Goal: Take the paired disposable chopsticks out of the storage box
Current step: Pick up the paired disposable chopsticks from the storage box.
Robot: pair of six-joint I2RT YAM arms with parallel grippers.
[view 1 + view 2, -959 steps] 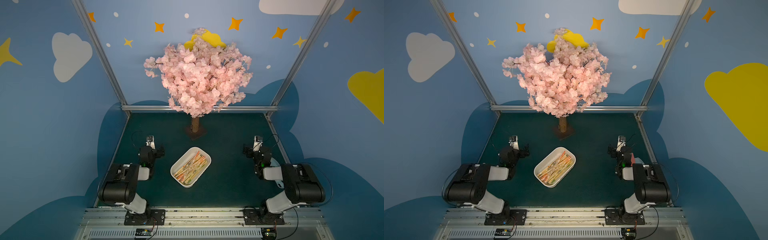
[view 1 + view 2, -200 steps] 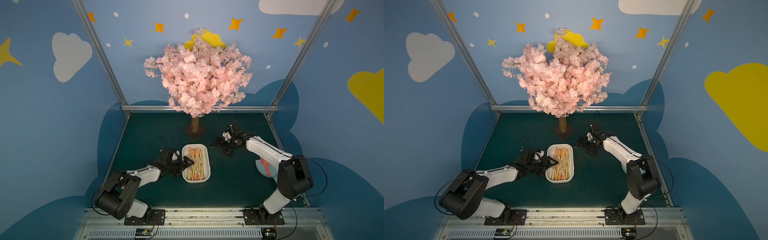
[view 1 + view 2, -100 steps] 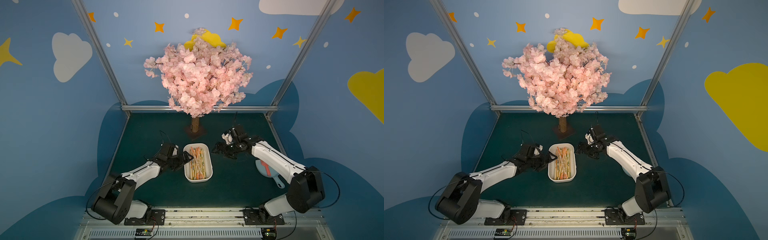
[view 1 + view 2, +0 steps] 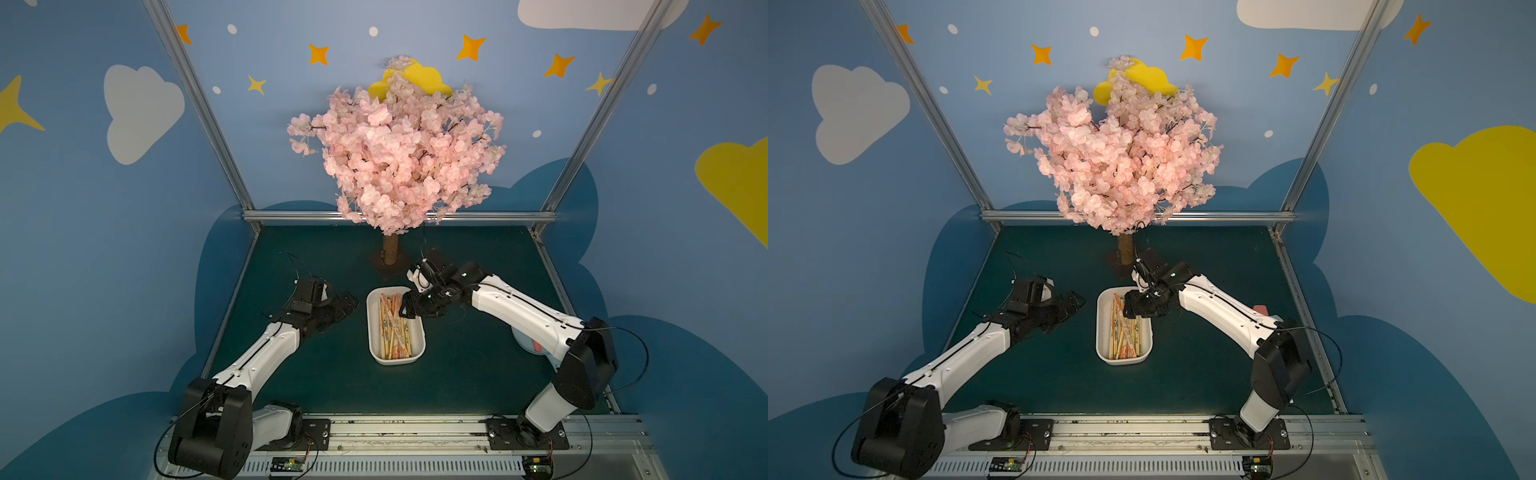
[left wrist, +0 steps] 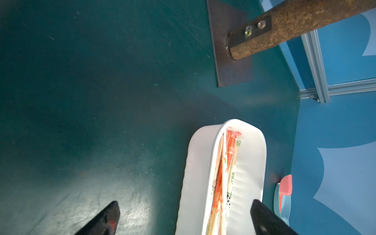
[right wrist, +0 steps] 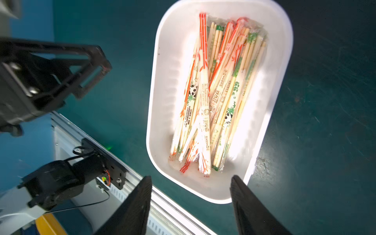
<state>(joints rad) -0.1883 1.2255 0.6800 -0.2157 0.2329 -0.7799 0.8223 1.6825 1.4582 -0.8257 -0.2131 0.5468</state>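
Presently, my right claw (image 6: 190,177) stands released. Its two black fingers (image 6: 136,207) are parted, with nothing between them and nothing held. In both top views the right claw (image 4: 405,309) hangs over the far end of the storage box (image 4: 395,360), toward that box's right long rim. The right wrist view takes in the whole box beneath the fingers, so I judge the claw to be above the contents, not yet among them. The paired disposable chopsticks (image 6: 215,91) all lie inside the box as a loose, overlapping heap in clear sleeves. Their long axis runs with the box's long sides, from the near edge of the table (image 4: 457,374) toward its far edge. The gap between my fingers lies across that axis, so the finding that matters is this: the heap is directly below, and a straight descent would set the fingers astride the sticks, not along them. My left claw (image 4: 347,303) is spread wide and empty. It sits just beside the box's left long rim, near the far left corner, with a strip of bare table between. The right claw is therefore the nearer one. The box itself stands mid-table, forward of the tree trunk (image 4: 390,249). The light-blue scoop (image 5: 284,187) lies apart, toward the right edge, and is not involved.
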